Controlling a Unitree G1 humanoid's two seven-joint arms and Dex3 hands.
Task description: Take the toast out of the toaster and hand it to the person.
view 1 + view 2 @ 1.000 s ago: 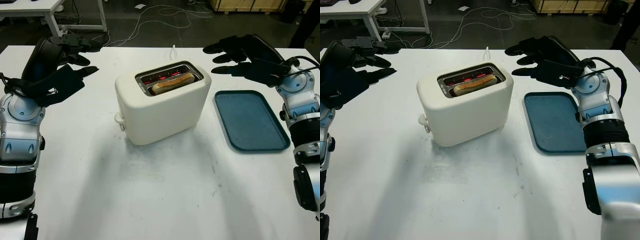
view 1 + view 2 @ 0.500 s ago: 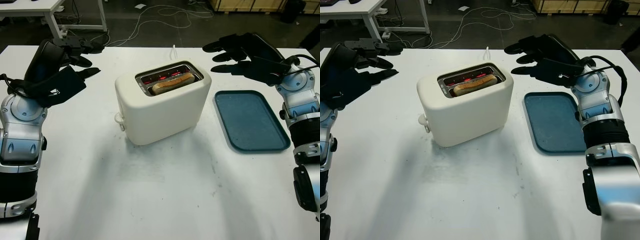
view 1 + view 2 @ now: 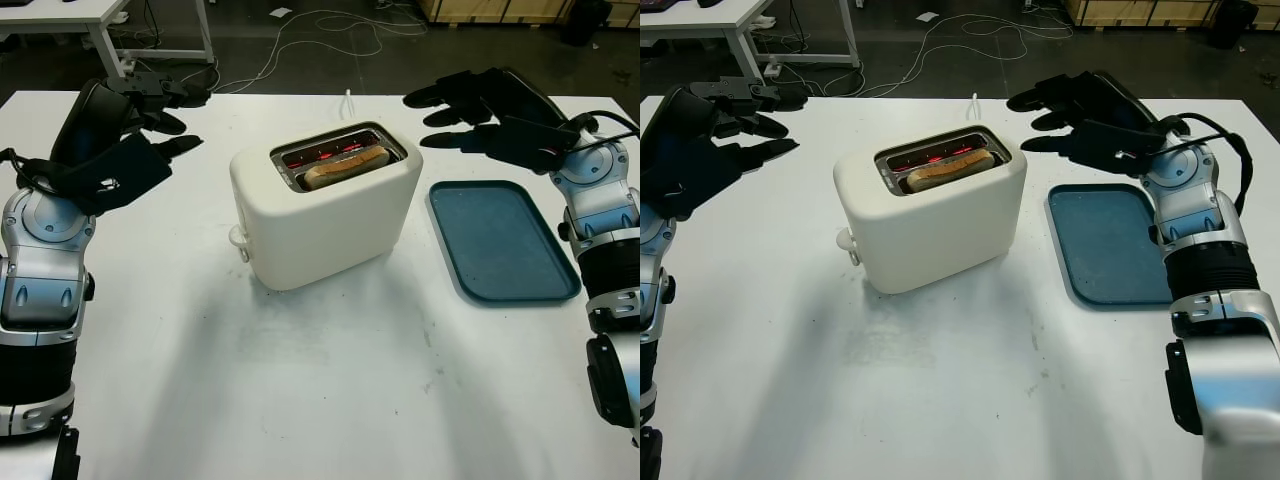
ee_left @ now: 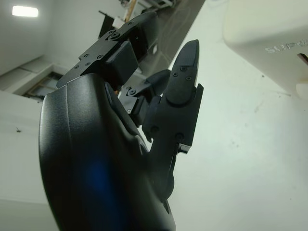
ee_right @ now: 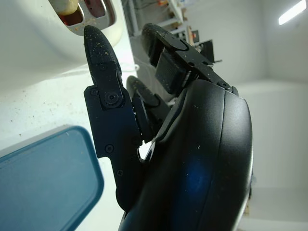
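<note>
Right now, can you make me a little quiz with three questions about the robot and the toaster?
1. True or false: the toast sits in a slot of the toaster.
2. What lies on the table beside the toaster, under the right hand? A) a blue tray B) a red cup C) a green bowl
3. Fill in: the left hand is open and holds ____.

Key:
1. True. The toast sticks up from the slot, with red glow behind it.
2. A. The blue tray lies flat, with nothing on it.
3. Nothing. Both hands hover above the table, one on each side of the toaster.
</note>
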